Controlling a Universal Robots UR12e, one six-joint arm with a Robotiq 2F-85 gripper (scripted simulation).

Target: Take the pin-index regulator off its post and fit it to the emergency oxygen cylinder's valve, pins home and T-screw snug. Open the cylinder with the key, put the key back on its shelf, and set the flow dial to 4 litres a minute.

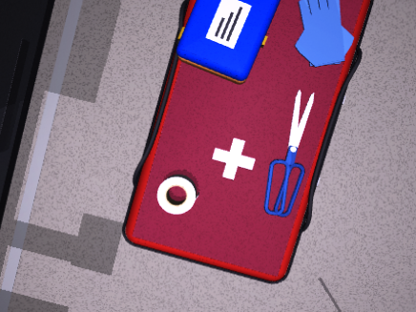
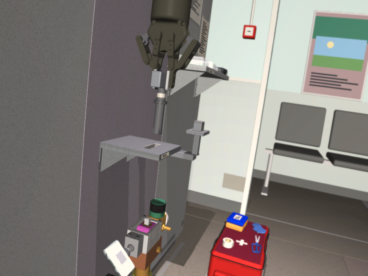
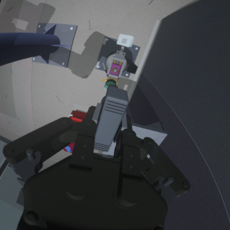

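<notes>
The grey cylinder key (image 2: 159,102) hangs upright, held by its top block in my gripper (image 2: 164,70). Its lower tip is just above the grey key shelf (image 2: 141,148), near the shelf's rectangular slot (image 2: 151,146). In the wrist camera the key (image 3: 111,118) points down between my fingers (image 3: 107,146). Far below stands the oxygen cylinder valve with the regulator (image 2: 147,231) fitted on it. The regulator has a magenta patch on top, a green dial (image 2: 157,207) behind and a white gauge (image 2: 118,258) at the front. The empty regulator post (image 2: 198,133) stands right of the shelf.
The dark grey wall panel (image 2: 46,119) rises on the left behind the shelf. A higher shelf (image 2: 202,70) juts out right of my gripper. A red first-aid case (image 2: 241,251) sits on the floor to the right, carrying a blue box, tape roll, scissors and gloves.
</notes>
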